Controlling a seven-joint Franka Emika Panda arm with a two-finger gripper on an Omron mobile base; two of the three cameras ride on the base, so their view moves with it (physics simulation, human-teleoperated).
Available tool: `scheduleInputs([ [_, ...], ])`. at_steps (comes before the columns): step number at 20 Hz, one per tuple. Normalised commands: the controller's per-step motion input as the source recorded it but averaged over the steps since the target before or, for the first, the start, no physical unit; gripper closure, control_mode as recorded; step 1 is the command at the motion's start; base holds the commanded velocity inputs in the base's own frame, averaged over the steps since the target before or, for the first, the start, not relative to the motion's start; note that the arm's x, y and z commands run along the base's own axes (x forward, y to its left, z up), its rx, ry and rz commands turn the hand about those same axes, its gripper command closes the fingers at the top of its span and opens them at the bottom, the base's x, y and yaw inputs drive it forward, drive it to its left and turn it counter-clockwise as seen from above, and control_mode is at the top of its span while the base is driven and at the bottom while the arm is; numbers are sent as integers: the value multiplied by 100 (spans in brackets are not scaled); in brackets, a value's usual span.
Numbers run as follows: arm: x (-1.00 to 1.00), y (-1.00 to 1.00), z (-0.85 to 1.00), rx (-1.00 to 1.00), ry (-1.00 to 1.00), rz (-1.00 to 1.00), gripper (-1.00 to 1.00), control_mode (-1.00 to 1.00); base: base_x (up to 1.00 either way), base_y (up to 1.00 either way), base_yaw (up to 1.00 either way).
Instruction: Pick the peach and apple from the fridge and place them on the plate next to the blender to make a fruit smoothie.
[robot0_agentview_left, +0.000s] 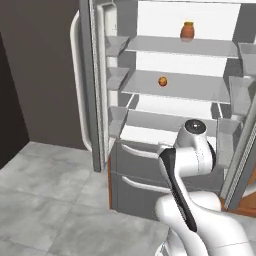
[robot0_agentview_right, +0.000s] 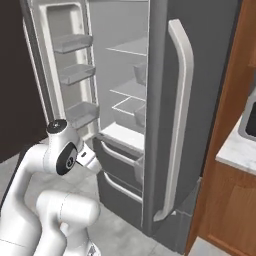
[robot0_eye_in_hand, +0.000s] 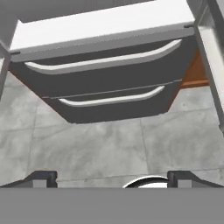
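On the fridge (robot0_agentview_left: 100, 75) shelf, an unlabelled jar (robot0_agentview_left: 187, 30), peach (robot0_agentview_left: 162, 81).

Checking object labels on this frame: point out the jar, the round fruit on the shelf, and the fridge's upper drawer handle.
jar (robot0_agentview_left: 187, 30), left base view, its orange-brown body.
round fruit (robot0_agentview_left: 162, 81), left base view, its centre.
upper drawer handle (robot0_eye_in_hand: 105, 61), hand view, middle of the pale bar.

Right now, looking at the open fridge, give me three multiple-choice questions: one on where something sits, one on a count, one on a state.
1. Where is the jar?
A. bottom drawer
B. top shelf
C. floor

2. How many drawers at the fridge bottom?
A. two
B. four
C. none

3. The pincer is:
A. shut on the jar
B. shut on a handle
C. open, holding nothing

B: the jar stands on the highest shelf, above the round fruit.
A: two handled drawers are stacked.
C: the fingertips stand apart over bare floor.
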Motion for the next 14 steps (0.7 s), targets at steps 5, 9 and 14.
scheduleInputs([
  [5, 0, 0, 0, 0, 0, 0, -100, 100, 61, 0, -39],
  [9, 0, 0, 0, 0, 0, 0, -100, 100, 59, 19, -42],
  [14, 0, 0, 0, 0, 0, 0, -100, 100, 51, 34, -37],
])
